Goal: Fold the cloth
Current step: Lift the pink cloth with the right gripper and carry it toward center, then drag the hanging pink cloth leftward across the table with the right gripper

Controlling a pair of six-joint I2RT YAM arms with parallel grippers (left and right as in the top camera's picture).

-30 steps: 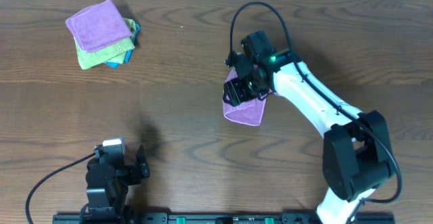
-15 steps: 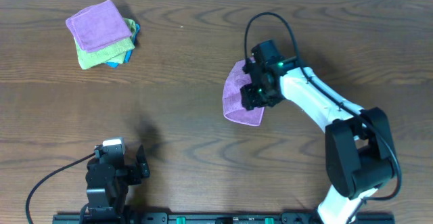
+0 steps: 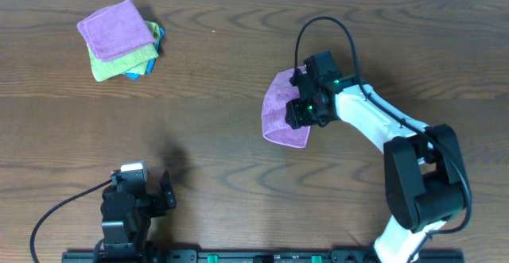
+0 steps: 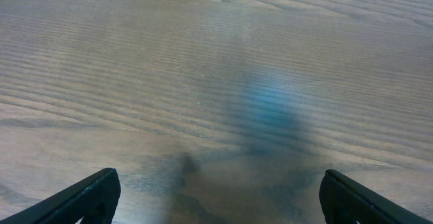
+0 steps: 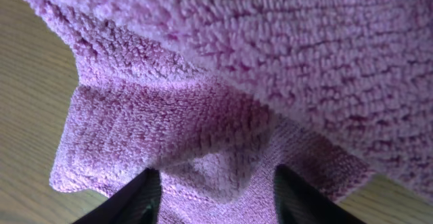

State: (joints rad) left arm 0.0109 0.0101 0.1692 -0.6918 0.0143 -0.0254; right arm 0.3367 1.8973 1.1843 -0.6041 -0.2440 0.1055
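Found the purple cloth (image 5: 237,82) to be thick terry, matt, with a rough looped pile and a flatter, finer woven band near its edge. Noted the same soft towel fabric in the stack of cloths (image 3: 121,40) at the far left. Saw the table (image 3: 238,183) as brown wood with clear grain, smooth, with a weak satin shine. Judged the fingers (image 5: 132,200) of the right gripper (image 5: 211,198) and those of the left gripper (image 4: 220,197) as black matt plastic. Saw smooth, rather glossy white plastic on the right arm (image 3: 374,121).
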